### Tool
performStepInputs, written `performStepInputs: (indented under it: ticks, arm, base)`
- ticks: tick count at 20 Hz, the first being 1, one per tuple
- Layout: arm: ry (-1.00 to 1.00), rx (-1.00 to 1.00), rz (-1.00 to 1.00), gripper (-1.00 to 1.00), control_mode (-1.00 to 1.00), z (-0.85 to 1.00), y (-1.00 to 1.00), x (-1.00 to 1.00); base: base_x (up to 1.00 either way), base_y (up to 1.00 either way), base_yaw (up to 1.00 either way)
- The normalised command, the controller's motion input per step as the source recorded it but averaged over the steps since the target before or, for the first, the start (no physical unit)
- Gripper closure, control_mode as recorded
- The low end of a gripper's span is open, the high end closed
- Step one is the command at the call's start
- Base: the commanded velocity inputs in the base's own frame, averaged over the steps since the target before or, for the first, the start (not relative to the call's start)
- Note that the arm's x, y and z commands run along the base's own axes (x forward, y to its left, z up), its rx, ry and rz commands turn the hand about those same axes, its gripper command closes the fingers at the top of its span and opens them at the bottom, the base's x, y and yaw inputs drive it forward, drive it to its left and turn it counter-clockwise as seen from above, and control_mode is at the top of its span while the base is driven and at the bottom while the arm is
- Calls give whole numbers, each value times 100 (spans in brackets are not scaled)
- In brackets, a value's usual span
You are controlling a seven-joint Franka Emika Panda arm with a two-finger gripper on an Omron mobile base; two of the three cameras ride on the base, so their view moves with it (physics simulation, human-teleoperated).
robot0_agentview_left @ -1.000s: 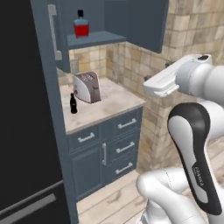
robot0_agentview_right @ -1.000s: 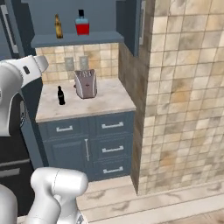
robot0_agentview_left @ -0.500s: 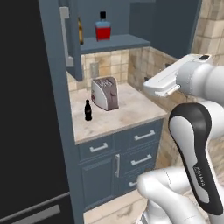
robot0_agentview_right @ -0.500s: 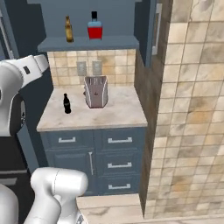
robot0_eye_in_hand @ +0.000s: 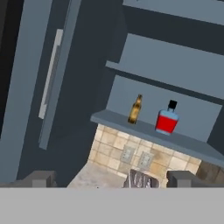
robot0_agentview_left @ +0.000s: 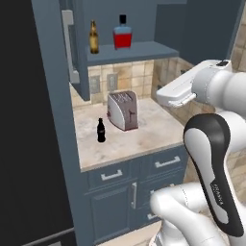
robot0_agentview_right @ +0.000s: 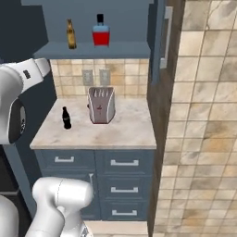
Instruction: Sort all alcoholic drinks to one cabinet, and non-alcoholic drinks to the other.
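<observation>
My gripper (robot0_eye_in_hand: 109, 178) stands fully open and holds nothing; it points toward the open cabinet shelf (robot0_agentview_left: 139, 49). Landmark: the toaster (robot0_agentview_left: 123, 110) on the stone counter (robot0_agentview_left: 144, 139). The beer bottle (robot0_agentview_left: 93, 37) and the square red bottle (robot0_agentview_left: 122, 33) stand upright on the shelf above the toaster, side by side and apart, the beer bottle on the left. The cola bottle (robot0_agentview_left: 101, 130) stands upright on the counter, left of the toaster and a little nearer the counter's front edge.
</observation>
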Motion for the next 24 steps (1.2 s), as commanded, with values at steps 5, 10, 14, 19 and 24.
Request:
performStepInputs:
  ticks: [5,10,14,19,24]
  arm:
    - [0,0,0,-100,100,0,0,0]
    - [0,0,0,-100,100,0,0,0]
    - [0,0,0,-100,100,0,0,0]
    - [0,0,0,-100,100,0,0,0]
    - [0,0,0,-100,100,0,0,0]
  base:
    - [41,-34,12]
    - [47,-25,9]
    - [55,-21,4]
    - [60,-22,2]
    - [62,-26,0]
